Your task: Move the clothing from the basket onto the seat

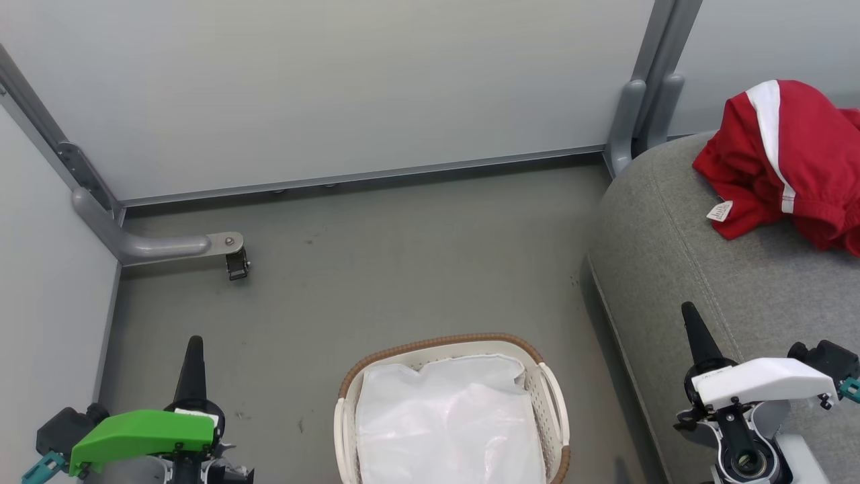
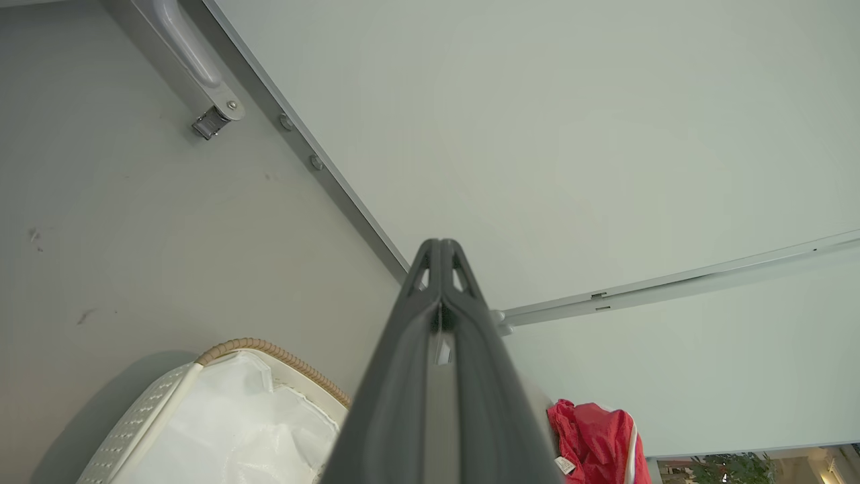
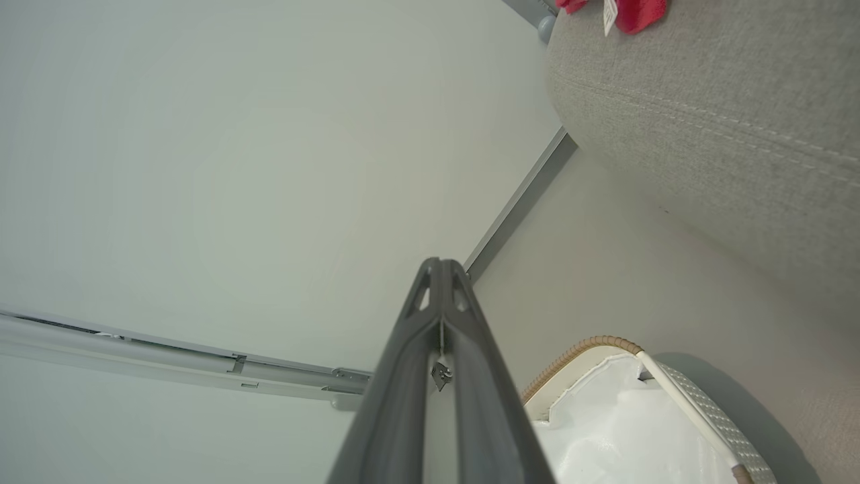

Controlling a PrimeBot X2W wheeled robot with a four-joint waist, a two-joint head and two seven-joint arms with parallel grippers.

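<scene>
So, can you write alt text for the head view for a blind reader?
Red clothing lies on the grey seat at right; the white basket on the floor holds its liner. The left gripper and right gripper, both shut, sit low.

- On the floor point(image 1: 376, 269), front and centre: the basket point(image 1: 440, 341), with the liner point(image 1: 447, 423) inside.
- Right of the basket, a strip of floor between: the seat point(image 1: 672, 269).
- On the seat's far right part: the clothing point(image 1: 786, 154).
- Left of the basket: left claw point(image 1: 194, 346).
- Over the seat's near edge: right claw point(image 1: 690, 312).
- Behind all: wall panels point(image 1: 336, 87).
</scene>
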